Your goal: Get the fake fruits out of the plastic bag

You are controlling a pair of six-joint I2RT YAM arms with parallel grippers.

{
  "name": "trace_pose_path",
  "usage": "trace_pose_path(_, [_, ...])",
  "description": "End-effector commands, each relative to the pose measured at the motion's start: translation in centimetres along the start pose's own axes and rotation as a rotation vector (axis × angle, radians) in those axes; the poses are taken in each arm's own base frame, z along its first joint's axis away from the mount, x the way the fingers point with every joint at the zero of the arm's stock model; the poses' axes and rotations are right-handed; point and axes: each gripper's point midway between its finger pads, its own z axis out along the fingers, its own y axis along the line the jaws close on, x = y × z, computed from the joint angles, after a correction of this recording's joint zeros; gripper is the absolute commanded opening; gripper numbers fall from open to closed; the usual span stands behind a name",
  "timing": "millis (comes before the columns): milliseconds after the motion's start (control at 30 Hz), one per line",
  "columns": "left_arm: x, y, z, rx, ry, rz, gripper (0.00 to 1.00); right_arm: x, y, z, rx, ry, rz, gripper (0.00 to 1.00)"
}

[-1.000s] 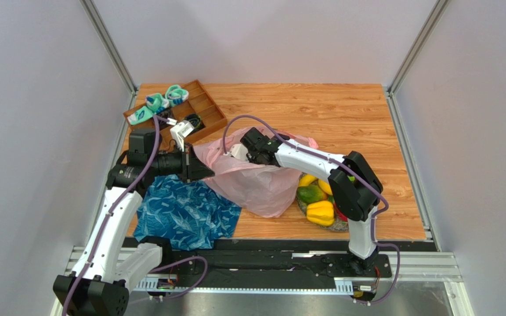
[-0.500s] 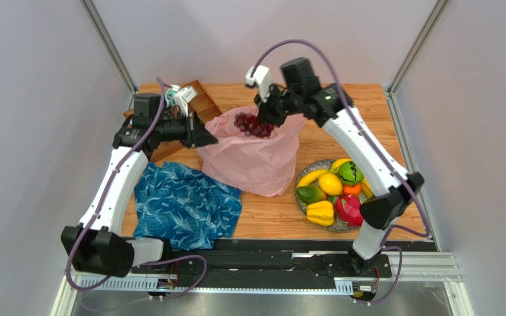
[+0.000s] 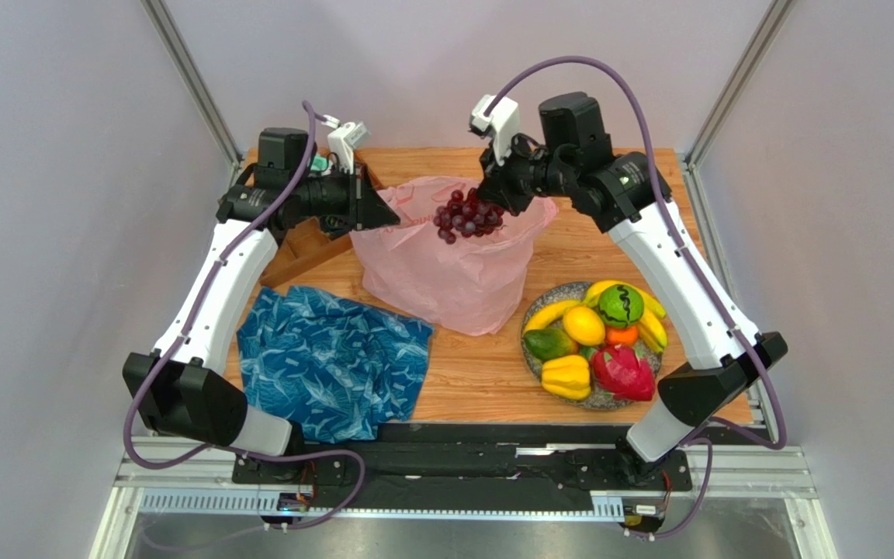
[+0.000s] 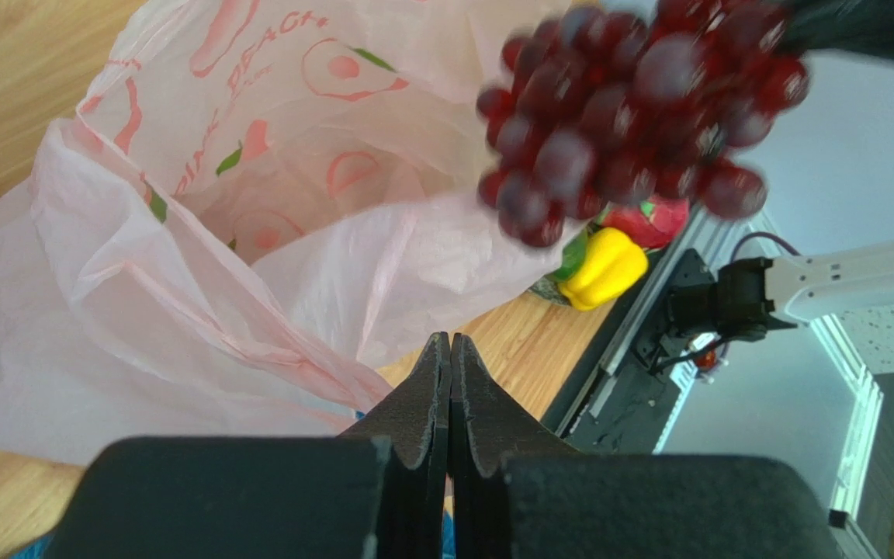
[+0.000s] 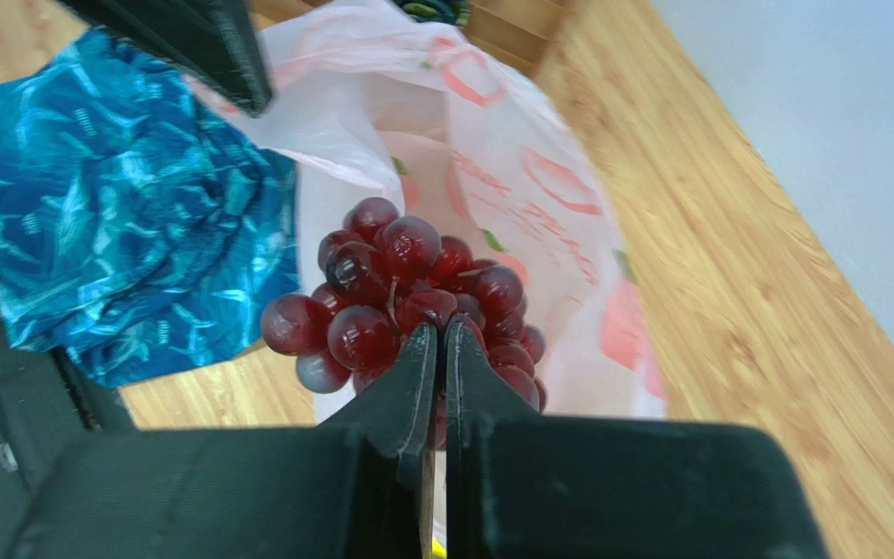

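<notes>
- The right claw (image 3: 496, 200) is pinching the dark purple grapes (image 3: 467, 217) by the top of the bunch. They hang just above the open mouth of the plastic bag (image 3: 452, 280), at the far middle of the counter (image 3: 615, 239).
- The left claw (image 3: 389, 217) is pressed together on the bag's left rim, holding the mouth up and open.
- To do this step well, I judge the bunch should go a little higher before travelling, so the lowest grapes clear the right rim and do not drag the thin film.
- The left claw's pinch should hold until the grapes are clear.
- The other fake fruits (image 3: 586, 326) are piled on a plate (image 3: 599, 403) at the near right. It is crowded, so the grapes probably belong on its far or left side.
- The path right and nearer, over bare wood, looks open.
- The blue cloth (image 3: 329, 361) lies near left, out of the way.
- The right wall and the counter's right edge sit close beyond the plate.
</notes>
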Motion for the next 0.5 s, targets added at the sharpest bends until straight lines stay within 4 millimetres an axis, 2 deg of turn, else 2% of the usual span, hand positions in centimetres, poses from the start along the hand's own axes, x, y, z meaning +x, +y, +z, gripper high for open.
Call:
trace_pose_path(0, [0.6,1.2,-0.2,-0.078,0.000,0.039,0.00,-5.2,-2.2,-7.7,0.157,-0.157,-0.055,0.00])
trace_pose_path(133, [0.7,2.8,-0.2,-0.155,0.000,0.060,0.00,-3.7,-2.4,-11.8,0.228,-0.120,-0.059,0.00])
trace_pose_path(200, [0.9,3.7,-0.2,-0.196,0.011,0.067,0.00,-2.3,-2.4,-13.7,0.276,-0.090,-0.041,0.00])
trace_pose_path(267, [1.5,4.6,0.0,-0.220,0.026,0.055,0.00,-0.6,-2.3,-14.6,0.306,-0.053,-0.024,0.00])
trace_pose_path(300, [1.6,4.8,0.1,-0.231,0.030,0.048,0.00,0.0,-2.2,-16.1,0.346,-0.050,-0.025,0.00])
trace_pose_path(333, [2.0,5.0,0.1,-0.232,0.037,0.041,0.00,2.1,-2.2,-15.8,0.348,0.001,-0.012,0.00])
trace_pose_path(400, [2.1,4.7,0.2,-0.218,0.034,0.035,0.00,4.4,-2.0,-16.6,0.370,0.059,-0.016,0.00])
trace_pose_path(467, [2.2,4.6,0.3,-0.210,0.030,0.028,0.00,7.1,-1.0,-17.4,0.360,0.119,-0.023,0.00])
